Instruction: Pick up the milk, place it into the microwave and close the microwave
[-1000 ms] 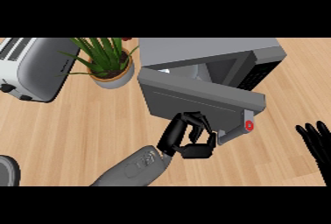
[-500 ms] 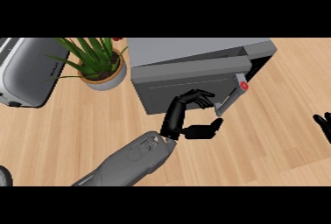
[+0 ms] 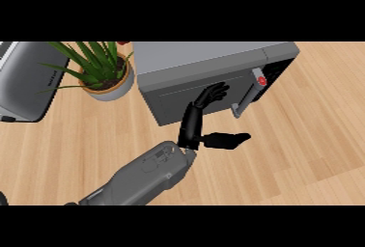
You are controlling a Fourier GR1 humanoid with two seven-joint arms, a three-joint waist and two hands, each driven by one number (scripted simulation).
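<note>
**Microwave door shut, left hand on it**

Door (image 3: 196, 99) is what I've been pushing. From my seat, the left hand (image 3: 203, 108) sits mid-frame with its fingers (image 3: 214, 91) laid out straight and flat against the door panel, thumb (image 3: 224, 140) sticking off to the right, grasping nothing. The door lies just above the hand in the frame, its long axis running left to right, handle (image 3: 244, 99) at the right end. That right end looks like it's sitting flush with the microwave (image 3: 214, 55) body, with the dark control panel beside the red button (image 3: 261, 80), so I'd guess it needs no more shoving.

Milk: can't see it anywhere. I reckon it's inside, behind the door, but can't confirm that.

Right hand isn't in the frame at all. Potted plant (image 3: 100, 72) sits upper left on the table (image 3: 299, 144), with some grey appliance (image 3: 25, 79) cut off at the left edge.
</note>
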